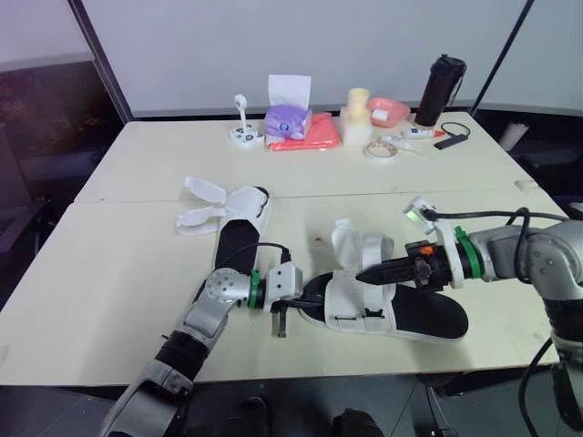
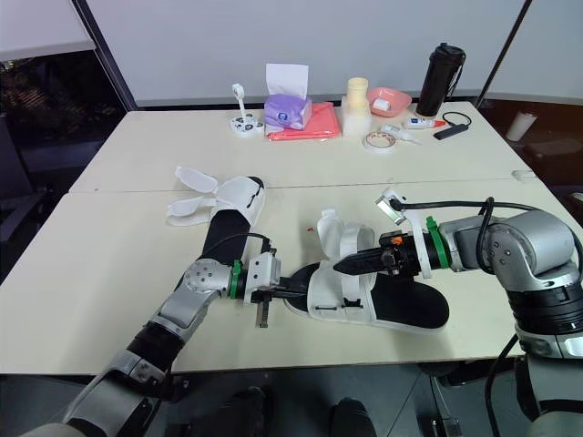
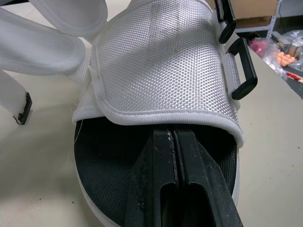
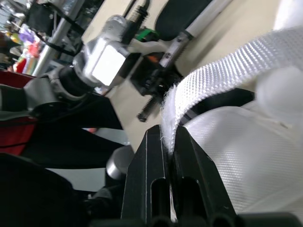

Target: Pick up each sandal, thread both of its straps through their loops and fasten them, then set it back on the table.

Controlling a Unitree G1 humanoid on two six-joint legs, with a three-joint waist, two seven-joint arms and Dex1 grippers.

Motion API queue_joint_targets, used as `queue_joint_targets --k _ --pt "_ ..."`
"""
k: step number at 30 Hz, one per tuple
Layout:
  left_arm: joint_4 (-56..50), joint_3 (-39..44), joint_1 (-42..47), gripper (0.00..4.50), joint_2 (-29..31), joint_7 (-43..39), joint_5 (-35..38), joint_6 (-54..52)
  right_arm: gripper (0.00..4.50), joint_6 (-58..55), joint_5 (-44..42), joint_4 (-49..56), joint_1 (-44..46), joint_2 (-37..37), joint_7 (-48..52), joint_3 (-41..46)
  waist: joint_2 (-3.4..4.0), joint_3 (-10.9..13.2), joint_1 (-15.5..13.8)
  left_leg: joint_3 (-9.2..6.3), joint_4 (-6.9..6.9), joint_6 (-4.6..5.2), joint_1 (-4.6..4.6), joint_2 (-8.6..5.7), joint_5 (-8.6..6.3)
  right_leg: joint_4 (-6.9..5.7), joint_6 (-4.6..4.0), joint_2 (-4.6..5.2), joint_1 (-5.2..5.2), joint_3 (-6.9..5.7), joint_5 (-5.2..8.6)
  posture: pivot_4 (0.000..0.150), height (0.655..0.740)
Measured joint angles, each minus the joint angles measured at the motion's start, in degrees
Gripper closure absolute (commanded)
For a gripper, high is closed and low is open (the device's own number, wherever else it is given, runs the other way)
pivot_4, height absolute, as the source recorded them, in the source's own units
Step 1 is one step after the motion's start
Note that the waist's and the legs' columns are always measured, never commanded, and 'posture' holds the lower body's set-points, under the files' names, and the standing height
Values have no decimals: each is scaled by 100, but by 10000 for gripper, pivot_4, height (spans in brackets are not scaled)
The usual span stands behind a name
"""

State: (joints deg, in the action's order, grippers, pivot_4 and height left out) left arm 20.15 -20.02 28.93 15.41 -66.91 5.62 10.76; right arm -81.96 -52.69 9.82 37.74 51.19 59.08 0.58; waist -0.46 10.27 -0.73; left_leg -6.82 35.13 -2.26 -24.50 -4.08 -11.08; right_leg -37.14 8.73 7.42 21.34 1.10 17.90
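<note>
Near the front of the table [image 1: 109,273] lies a sandal [image 1: 414,314] with a black sole and a white woven upper [image 3: 161,61]; its black loops [image 3: 242,71] show at the side. My right gripper [image 1: 364,273] is shut on one of this sandal's white straps [image 4: 222,61], held edge-on between the fingers. My left gripper [image 1: 305,296] is shut, its tips lying over the black insole at the toe opening. A second sandal [image 1: 239,228] lies further back to the left, with both white straps [image 1: 200,205] spread loose.
At the table's far side stand a purple tissue box [image 1: 287,120], a red cloth [image 1: 314,137], a cream cup stack [image 1: 358,114], a pink bowl [image 1: 390,111], a tape roll [image 1: 380,150] and a black bottle [image 1: 440,89]. The front table edge [image 1: 301,373] is close.
</note>
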Motion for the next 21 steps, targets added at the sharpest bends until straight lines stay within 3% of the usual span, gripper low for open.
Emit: queue_joint_targets --k 11,21 --pt "3 -2 -5 45000 -46 12 -13 9 44722 4 4 -96 -81 0 -84 -34 0 0 5 0 0 0 0 -1 0 -1 0 1 1 0 0 1500 7400" --pt "-4 -9 -5 45000 -39 32 -16 74 44722 696 483 -165 -217 14 -22 -342 0 0 10 0 0 0 1 -1 0 -1 0 0 1 -1 0 1500 7400"
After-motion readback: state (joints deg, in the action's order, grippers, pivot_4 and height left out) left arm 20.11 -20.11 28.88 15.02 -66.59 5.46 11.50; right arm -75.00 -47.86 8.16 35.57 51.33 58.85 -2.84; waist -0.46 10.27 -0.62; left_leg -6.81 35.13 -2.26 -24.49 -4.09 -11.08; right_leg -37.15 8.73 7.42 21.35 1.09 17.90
